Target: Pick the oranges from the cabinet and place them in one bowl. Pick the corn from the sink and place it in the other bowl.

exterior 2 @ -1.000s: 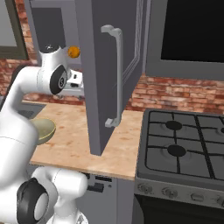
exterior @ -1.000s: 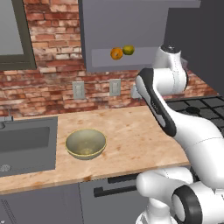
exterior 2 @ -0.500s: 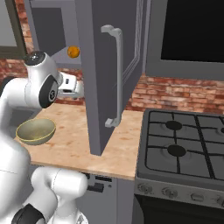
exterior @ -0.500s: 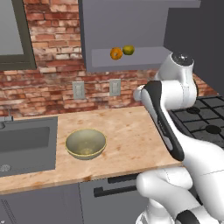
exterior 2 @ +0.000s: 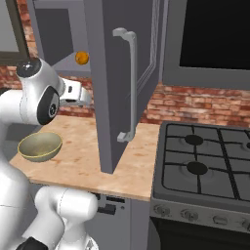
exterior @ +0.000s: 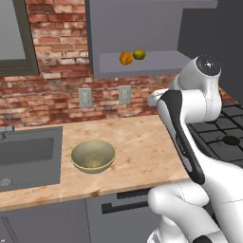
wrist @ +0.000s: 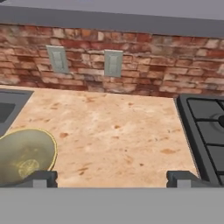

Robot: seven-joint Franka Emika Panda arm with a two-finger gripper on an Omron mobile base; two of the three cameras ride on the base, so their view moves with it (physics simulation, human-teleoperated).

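Observation:
Two oranges sit on the shelf of the open grey cabinet (exterior: 142, 28): a bright orange one (exterior: 126, 58) and a yellow-green one (exterior: 139, 54). The orange one (exterior 2: 81, 57) also shows past the cabinet door. One olive-tan bowl (exterior: 93, 155) stands empty on the counter near the sink (exterior: 26, 156). My gripper (wrist: 111, 179) is open with nothing between its fingers. It hovers over the counter below the cabinet, with the bowl (wrist: 24, 155) at its lower left. The corn and the other bowl are out of view.
The open cabinet door (exterior 2: 122, 73) with its long handle juts out over the wooden counter (exterior: 137, 147). A gas stove (exterior 2: 205, 161) lies to the right of the counter. Two wall outlets (wrist: 113, 62) sit on the brick wall behind it.
The arm has swung, and its upper joint has shifted right in the left base view. The gripper stays open. The bowl and the fruit have not moved.

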